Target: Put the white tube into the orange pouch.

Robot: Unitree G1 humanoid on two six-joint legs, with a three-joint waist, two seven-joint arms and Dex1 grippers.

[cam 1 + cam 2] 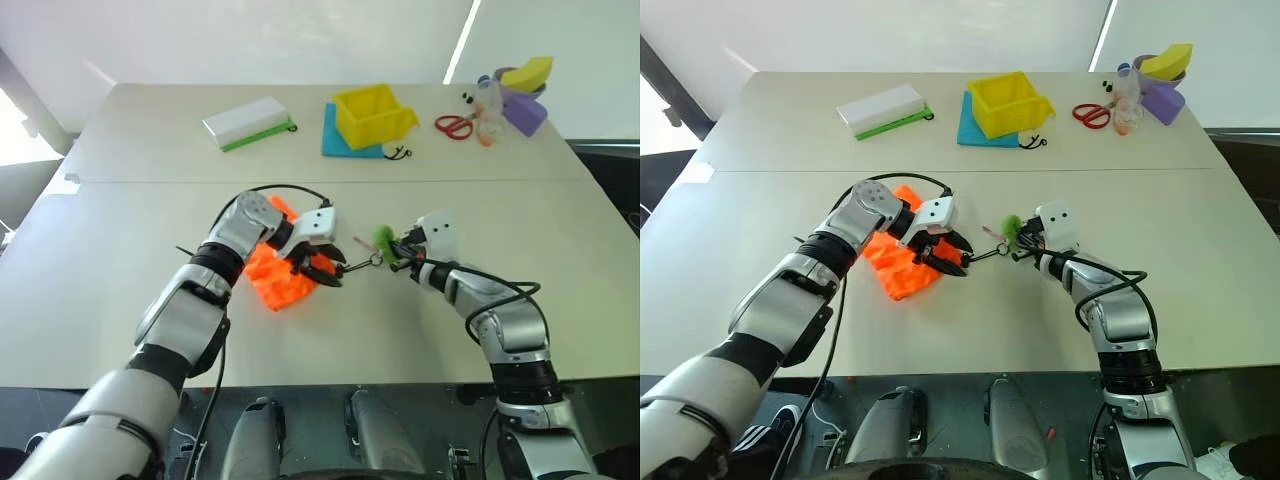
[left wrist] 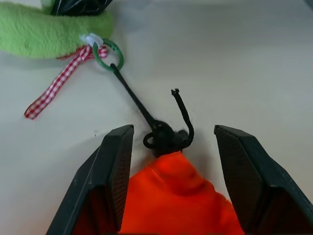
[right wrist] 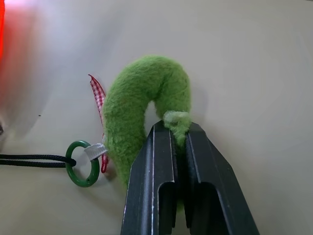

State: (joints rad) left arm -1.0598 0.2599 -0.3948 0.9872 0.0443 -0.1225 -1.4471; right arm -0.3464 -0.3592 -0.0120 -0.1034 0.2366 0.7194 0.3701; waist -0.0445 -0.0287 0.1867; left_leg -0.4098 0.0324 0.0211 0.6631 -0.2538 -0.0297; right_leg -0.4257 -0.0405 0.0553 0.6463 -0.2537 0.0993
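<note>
The orange pouch (image 1: 280, 275) lies crumpled on the table in front of me, its gathered neck (image 2: 176, 196) pointing toward my right arm. A dark cord (image 2: 137, 100) runs from the neck to a small green ring (image 2: 108, 53), which is tied to a fuzzy green loop (image 3: 142, 93) with a red checked ribbon. My left gripper (image 1: 325, 270) is open, one finger on each side of the pouch's neck, with gaps showing. My right gripper (image 3: 175, 128) is shut on the fuzzy green loop and holds the cord stretched. The white tube is out of view.
At the back of the table stand a yellow bin (image 1: 373, 115) on a blue cloth (image 1: 335, 140), a flat white box with a green edge (image 1: 247, 122), red scissors (image 1: 453, 126), a clear bottle (image 1: 487, 100) and purple and yellow items (image 1: 525, 95).
</note>
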